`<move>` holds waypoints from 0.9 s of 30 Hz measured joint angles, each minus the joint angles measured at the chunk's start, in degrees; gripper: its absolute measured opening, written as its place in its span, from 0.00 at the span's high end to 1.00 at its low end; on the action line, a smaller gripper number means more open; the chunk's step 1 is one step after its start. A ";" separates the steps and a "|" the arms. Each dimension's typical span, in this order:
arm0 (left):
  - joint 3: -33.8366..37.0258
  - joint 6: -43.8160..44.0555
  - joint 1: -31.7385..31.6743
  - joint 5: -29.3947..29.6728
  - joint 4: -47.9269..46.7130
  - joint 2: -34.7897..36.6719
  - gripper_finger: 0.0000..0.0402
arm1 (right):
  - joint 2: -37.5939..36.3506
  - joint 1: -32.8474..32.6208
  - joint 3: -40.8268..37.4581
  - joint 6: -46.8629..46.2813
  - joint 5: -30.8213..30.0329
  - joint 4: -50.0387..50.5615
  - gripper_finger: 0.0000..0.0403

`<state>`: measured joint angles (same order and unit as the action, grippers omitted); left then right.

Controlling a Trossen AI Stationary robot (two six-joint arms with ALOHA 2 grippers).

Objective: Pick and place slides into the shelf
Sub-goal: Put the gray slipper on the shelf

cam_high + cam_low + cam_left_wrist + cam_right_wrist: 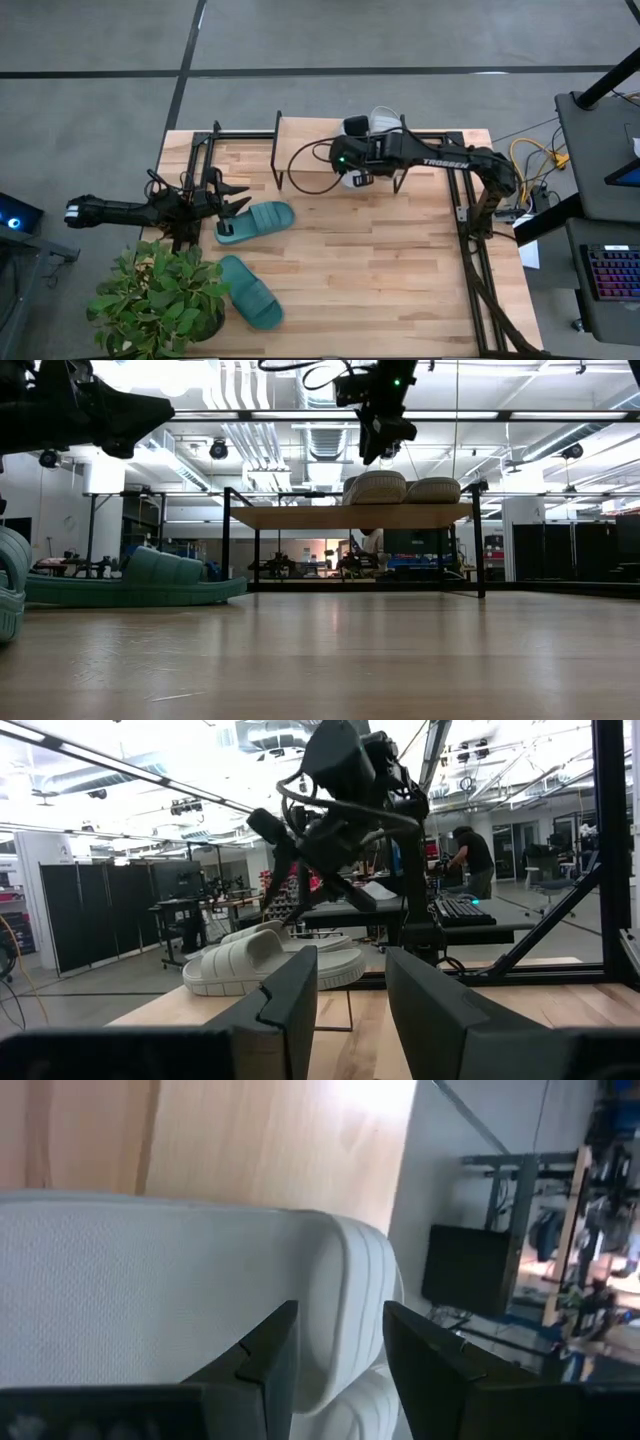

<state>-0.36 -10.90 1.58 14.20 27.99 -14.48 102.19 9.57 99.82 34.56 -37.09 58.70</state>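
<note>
Two light grey slides [380, 487] [432, 490] lie side by side, soles down, on the shelf [300, 140], a low wooden board on black legs at the table's far side. My right gripper [340, 1365] hovers open just above the left grey slide [150, 1290], touching nothing. One teal slide [255, 220] lies flat on the table at the left. A second teal slide [250, 292] lies nearer the front edge. My left gripper [235, 205] waits open in the air beside the first teal slide's end, clear of it.
A potted green plant [160, 300] stands at the table's near left corner, close to the second teal slide. Black frame rails [470, 260] run along the table's right side. Bare wood [380, 270] stretches between the shelf and the front edge.
</note>
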 joint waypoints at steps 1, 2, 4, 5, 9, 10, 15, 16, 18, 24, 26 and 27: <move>0.00 0.00 0.00 0.00 0.02 0.00 0.73 | 0.00 0.02 -0.49 0.62 -0.08 -0.67 0.66; 0.00 0.00 0.01 0.00 0.00 0.00 0.73 | 0.00 0.10 -1.00 1.16 -0.26 -1.78 0.66; 0.00 -0.02 0.01 0.00 0.00 0.00 0.73 | 0.00 0.33 -1.94 1.97 -0.34 -3.66 0.66; 0.00 -0.02 0.00 0.00 0.00 0.00 0.73 | 0.00 0.57 -2.47 2.64 -0.40 -4.31 0.66; 0.00 -0.02 0.00 0.00 0.00 0.00 0.73 | 0.00 1.96 -4.34 4.08 -0.47 -5.86 0.66; 0.00 -0.02 0.00 0.00 0.00 0.00 0.73 | 0.00 2.42 -4.70 4.07 -0.51 -5.88 0.66; 0.00 -0.04 0.02 0.00 0.00 0.00 0.73 | 0.00 4.58 -6.09 3.15 -2.83 -6.77 0.66; 0.00 -0.04 0.00 0.00 0.00 0.00 0.73 | 0.00 4.91 -6.30 3.17 -2.96 -7.20 0.66; 0.00 -0.04 0.00 0.00 0.00 0.00 0.73 | 0.00 5.57 -6.62 3.17 -2.97 -8.09 0.67; 0.00 -0.04 0.00 0.00 0.00 0.00 0.73 | 0.02 6.65 -7.07 3.17 -2.83 -9.68 0.76; 0.00 -0.06 0.00 0.00 0.00 -0.02 0.73 | 0.02 6.66 -7.09 3.19 -2.83 -9.68 0.81; 0.00 -0.23 0.00 0.00 0.01 -0.01 0.73 | 0.02 6.63 -7.12 3.27 -2.83 -9.68 0.84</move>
<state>-0.36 -11.13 1.58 14.20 28.00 -14.49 102.21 16.20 92.70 37.84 -39.92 49.02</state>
